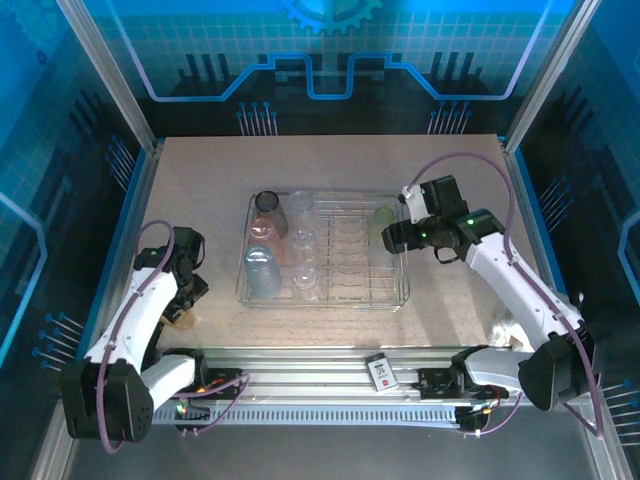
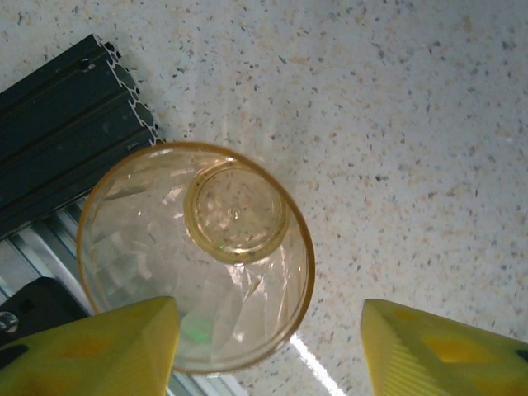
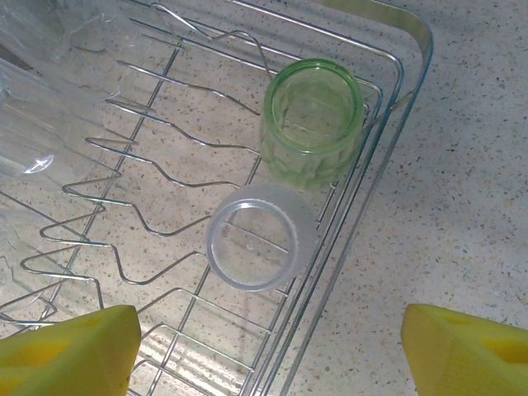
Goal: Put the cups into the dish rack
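amber cup (image 2: 195, 256) stood on table by near rail, apart from rack (image 1: 400, 300) | left gripper (image 2: 268, 355) part-open astride it, no grip | right gripper (image 3: 268, 359) wide, empty, over rack end | cup likely light, thin, slick: pinch wall gently

The surface (image 2: 412, 124) is pale beige with small dark speckles. The amber cup (image 2: 195, 256) is translucent. The dish rack (image 3: 415, 31) is shiny chrome. Other cups are coloured: a green cup (image 3: 313, 124), a clear cup (image 3: 262, 235), a pink cup (image 1: 264, 226), a light blue cup (image 1: 263, 272). The left tool (image 2: 268, 351) has yellow fingers (image 2: 99, 351).
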You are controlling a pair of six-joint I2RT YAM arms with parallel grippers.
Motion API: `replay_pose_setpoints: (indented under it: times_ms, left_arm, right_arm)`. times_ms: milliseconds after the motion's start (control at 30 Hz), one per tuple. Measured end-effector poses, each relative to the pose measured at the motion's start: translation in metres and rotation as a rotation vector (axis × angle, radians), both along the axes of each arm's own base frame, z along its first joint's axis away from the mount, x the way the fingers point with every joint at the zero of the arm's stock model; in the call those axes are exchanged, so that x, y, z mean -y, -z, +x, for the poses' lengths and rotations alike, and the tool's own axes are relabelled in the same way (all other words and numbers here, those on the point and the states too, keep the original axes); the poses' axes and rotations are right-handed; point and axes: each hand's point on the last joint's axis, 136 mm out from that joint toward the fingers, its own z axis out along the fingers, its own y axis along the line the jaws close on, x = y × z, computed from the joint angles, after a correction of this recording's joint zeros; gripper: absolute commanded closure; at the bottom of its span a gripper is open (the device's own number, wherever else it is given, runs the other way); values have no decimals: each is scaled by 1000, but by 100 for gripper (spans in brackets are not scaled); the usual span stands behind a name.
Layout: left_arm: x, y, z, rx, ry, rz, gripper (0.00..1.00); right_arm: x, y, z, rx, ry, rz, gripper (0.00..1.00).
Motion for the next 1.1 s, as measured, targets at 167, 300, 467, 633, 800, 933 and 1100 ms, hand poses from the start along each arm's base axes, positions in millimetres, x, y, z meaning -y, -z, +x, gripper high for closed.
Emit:
replay_pose_setpoints:
  times_ms: [167,300,467,633,800,933,1100]
  left_arm:
    - [-6,11,11,-9,-34,-13,61]
    - [-6,22,19,-22,-42,-35,82]
    - [-5,28,24,-35,-29,-51,100]
    - [-5,27,23,-27,-34,-61,100]
    - [0,8,31,73,-8,-98,100]
    - [7,-35,49,259,66,-117,100]
    - [27,-105,67,549,204,-166,100]
  right_arm:
    - [6,4,-2,-12,8,15,17]
    - [7,6,-2,-17,8,25,17]
    - [6,5,0,-10,5,33,17]
    - [6,2,1,10,9,36,15]
    - [9,-9,0,53,17,45,14]
    - [16,-16,1,74,41,60,14]
    - [26,-32,3,117,84,113,14]
